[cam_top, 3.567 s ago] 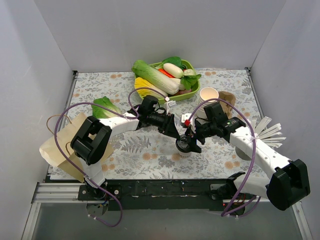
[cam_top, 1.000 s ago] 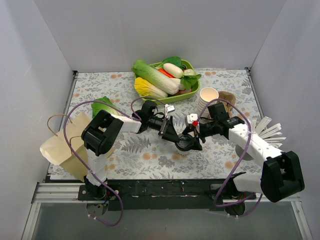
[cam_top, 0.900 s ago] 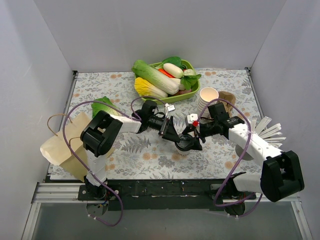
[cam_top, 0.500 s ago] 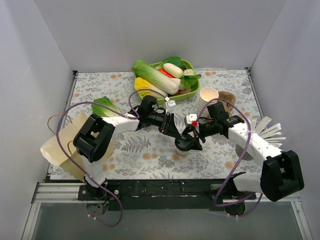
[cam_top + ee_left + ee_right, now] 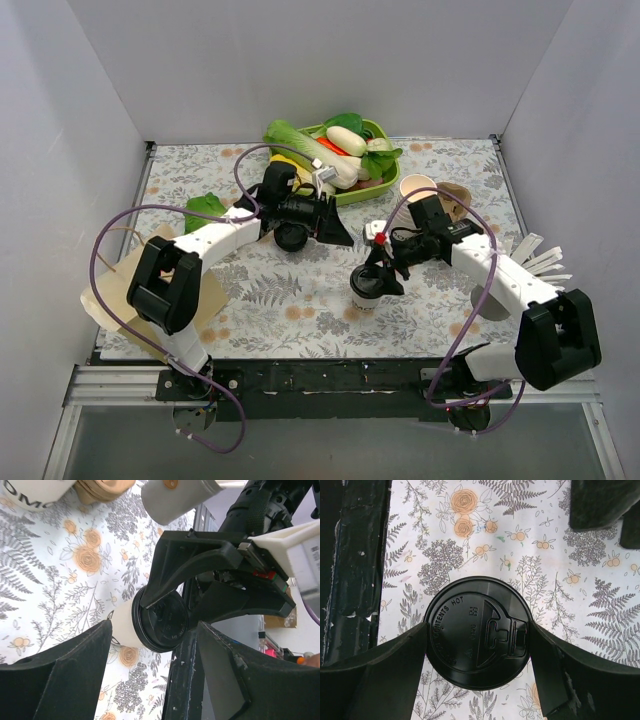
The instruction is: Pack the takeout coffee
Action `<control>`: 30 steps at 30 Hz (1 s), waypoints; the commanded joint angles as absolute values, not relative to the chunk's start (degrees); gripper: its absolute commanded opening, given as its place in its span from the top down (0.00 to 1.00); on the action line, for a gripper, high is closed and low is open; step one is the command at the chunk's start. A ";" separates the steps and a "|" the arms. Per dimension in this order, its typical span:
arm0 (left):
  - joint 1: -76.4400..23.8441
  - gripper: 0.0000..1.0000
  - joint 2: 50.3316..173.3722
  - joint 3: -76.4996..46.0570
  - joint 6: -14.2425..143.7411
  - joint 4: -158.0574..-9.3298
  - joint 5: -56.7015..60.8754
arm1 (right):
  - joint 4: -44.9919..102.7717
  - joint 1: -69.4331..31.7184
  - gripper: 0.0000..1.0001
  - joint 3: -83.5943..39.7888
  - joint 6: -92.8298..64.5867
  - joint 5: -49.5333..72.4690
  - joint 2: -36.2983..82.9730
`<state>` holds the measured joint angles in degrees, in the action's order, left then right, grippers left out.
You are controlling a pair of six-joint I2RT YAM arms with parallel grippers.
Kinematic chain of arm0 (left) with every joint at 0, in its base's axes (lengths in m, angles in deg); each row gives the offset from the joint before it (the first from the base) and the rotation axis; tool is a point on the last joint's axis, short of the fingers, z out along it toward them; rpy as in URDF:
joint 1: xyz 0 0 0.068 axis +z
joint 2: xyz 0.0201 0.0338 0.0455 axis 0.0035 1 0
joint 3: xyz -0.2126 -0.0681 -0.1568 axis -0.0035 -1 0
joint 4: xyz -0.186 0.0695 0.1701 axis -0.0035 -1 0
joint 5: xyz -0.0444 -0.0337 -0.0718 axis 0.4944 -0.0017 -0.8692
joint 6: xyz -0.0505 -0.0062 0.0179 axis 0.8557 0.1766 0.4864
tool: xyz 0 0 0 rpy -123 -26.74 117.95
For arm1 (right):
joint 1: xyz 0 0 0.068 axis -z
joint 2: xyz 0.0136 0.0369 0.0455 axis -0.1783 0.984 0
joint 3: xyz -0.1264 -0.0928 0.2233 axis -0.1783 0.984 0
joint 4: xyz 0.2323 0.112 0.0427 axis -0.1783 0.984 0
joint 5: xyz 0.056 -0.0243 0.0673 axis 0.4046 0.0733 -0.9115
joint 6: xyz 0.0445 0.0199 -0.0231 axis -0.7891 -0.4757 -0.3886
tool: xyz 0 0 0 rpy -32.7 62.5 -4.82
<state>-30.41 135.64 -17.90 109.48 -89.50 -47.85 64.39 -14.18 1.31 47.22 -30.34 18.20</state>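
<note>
The takeout coffee (image 5: 366, 292), a cream paper cup with a black lid (image 5: 477, 638), stands upright on the floral tablecloth in front of the middle. My right gripper (image 5: 376, 279) reaches down over it, and its two fingers (image 5: 400, 655) press the lid's rim from both sides. My left gripper (image 5: 336, 228) hangs open to the upper left of the cup, apart from it. In the left wrist view the cup (image 5: 125, 627) lies beyond the spread black fingers (image 5: 75, 665), with nothing between them.
A green tray (image 5: 386, 186) of vegetables sits at the back. A stack of lidless paper cups (image 5: 416, 192) and brown sleeves (image 5: 456, 194) stand right of it. A brown paper bag (image 5: 118, 292) lies at the left edge, a leafy green (image 5: 203, 211) behind it, white sticks (image 5: 540, 264) at the right.
My left gripper has let go and drawn back from the cup toward the upper left, jaws much wider. The right gripper has closed on the cup's lid.
</note>
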 commanded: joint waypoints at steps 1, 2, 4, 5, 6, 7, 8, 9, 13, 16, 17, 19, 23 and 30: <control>-28.63 0.31 131.81 -13.57 106.96 -93.79 -45.20 | 70.48 -13.99 0.49 -2.41 44.64 -22.46 22.05; -28.02 0.31 131.81 -13.21 106.87 -93.88 -44.94 | 70.57 -13.99 0.50 -3.30 44.55 -22.55 23.02; -27.49 0.31 131.81 -12.07 106.35 -94.59 -44.76 | 70.13 -13.90 0.50 -5.32 44.37 -22.90 23.47; -27.22 0.31 131.81 -11.72 106.26 -94.93 -44.67 | 69.70 -13.99 0.50 -5.85 43.59 -23.25 23.73; -27.05 0.31 131.81 -10.93 105.99 -95.29 -44.50 | 68.99 -13.99 0.50 -6.29 42.97 -23.25 23.82; -26.78 0.31 131.72 -10.58 105.99 -95.38 -44.23 | 67.77 -13.99 0.51 -6.82 42.36 -23.34 23.91; -26.69 0.31 131.63 -10.23 105.90 -95.38 -43.97 | 67.15 -13.99 0.51 -8.13 40.70 -23.43 24.52; -26.52 0.31 131.46 -9.96 105.99 -95.46 -43.79 | 66.71 -13.99 0.50 -8.75 40.16 -23.43 24.78; -25.64 0.31 130.49 -8.64 105.47 -96.08 -43.09 | 62.58 -13.99 0.51 -11.65 36.64 -23.43 26.71; -25.11 0.31 129.70 -8.20 104.50 -97.22 -42.83 | 59.15 -13.99 0.51 -14.99 34.71 -23.25 29.00; -24.94 0.31 129.61 -8.11 104.32 -97.57 -42.74 | 58.62 -13.99 0.52 -16.22 34.36 -23.25 30.57; -24.67 0.31 129.09 -8.11 103.97 -98.10 -42.65 | 56.78 -13.99 0.52 -19.47 33.48 -23.17 32.07; -24.32 0.31 127.86 -8.29 103.45 -98.80 -42.21 | 50.37 -13.99 0.52 -22.29 31.28 -21.15 35.76; -23.70 0.31 126.54 -7.94 102.04 -101.26 -41.07 | 41.57 -13.99 0.52 -27.30 27.94 -16.23 43.15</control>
